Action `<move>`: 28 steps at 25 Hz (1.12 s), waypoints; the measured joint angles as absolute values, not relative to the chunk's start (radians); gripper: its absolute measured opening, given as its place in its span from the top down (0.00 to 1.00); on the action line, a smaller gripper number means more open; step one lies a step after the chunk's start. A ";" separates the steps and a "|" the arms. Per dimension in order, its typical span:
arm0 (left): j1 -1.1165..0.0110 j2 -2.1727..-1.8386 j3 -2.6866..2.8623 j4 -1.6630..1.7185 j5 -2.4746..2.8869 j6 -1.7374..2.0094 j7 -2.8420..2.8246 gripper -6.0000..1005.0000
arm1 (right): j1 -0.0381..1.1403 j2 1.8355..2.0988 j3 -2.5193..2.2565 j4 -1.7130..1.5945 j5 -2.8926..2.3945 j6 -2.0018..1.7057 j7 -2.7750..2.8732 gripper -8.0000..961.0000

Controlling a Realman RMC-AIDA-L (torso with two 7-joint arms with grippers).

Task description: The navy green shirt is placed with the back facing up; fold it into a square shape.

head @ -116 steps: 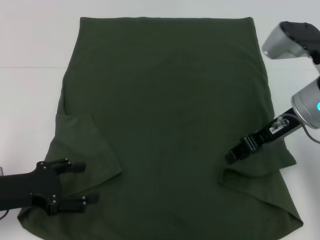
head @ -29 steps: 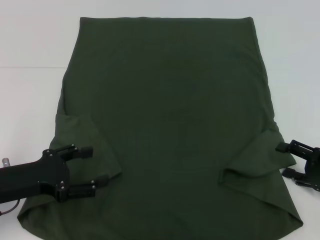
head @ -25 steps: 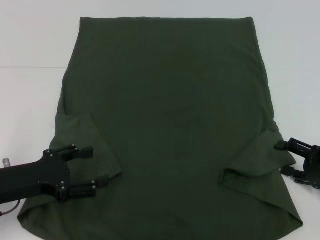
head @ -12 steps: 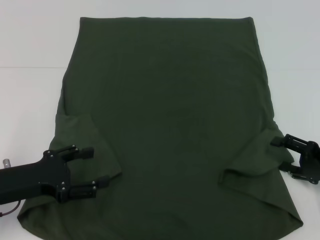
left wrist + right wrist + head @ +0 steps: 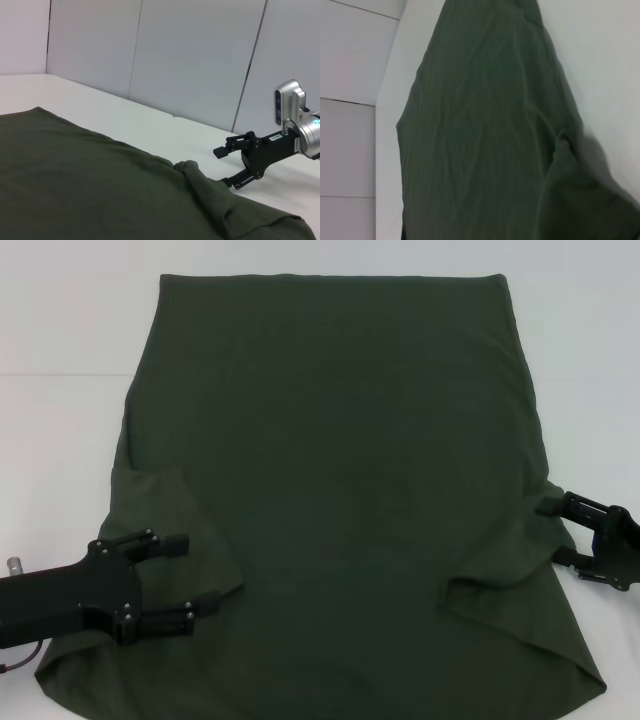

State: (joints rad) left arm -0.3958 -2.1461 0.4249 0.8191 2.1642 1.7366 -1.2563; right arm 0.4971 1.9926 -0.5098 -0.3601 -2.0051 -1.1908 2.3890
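On white table [image 5: 60, 320] | navy green shirt [image 5: 335, 460] flat, plain, sleeves folded inward

Plain white flat tabletop [image 5: 70, 320], large dark olive-green cloth T-shirt [image 5: 335, 470] spread flat on it plain side up, both short sleeves folded inward over the body, covering most of the surface

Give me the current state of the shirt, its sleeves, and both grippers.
navy green shirt: spread flat on the table, plain side up, body not folded yet.
left sleeve: folded in over the body.
right sleeve: folded in over the body.
left gripper: open, over the left sleeve.
right gripper: open, at the shirt's right edge by the sleeve.
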 joint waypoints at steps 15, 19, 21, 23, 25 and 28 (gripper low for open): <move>-0.391 -2.146 0.425 0.820 2.150 1.743 -1.255 0.12 | 0.540 2.005 -0.507 -0.361 -1.958 -1.190 2.360 0.02; -0.391 -2.146 0.425 0.821 2.150 1.743 -1.255 0.12 | 0.581 2.017 -0.514 -0.361 -1.936 -1.192 2.322 0.02; -0.391 -2.146 0.425 0.821 2.150 1.744 -1.255 0.12 | 0.606 2.025 -0.515 -0.360 -1.936 -1.194 2.296 0.02; -0.391 -2.146 0.425 0.821 2.148 1.744 -1.255 0.12 | 0.628 2.031 -0.517 -0.360 -1.936 -1.200 2.267 0.02; -0.391 -2.146 0.425 0.821 2.142 1.744 -1.255 0.12 | 0.647 2.034 -0.518 -0.359 -1.937 -1.211 2.235 0.02; -0.391 -2.146 0.425 0.819 2.135 1.744 -1.255 0.12 | 0.647 2.034 -0.510 -0.359 -1.933 -1.240 2.189 0.02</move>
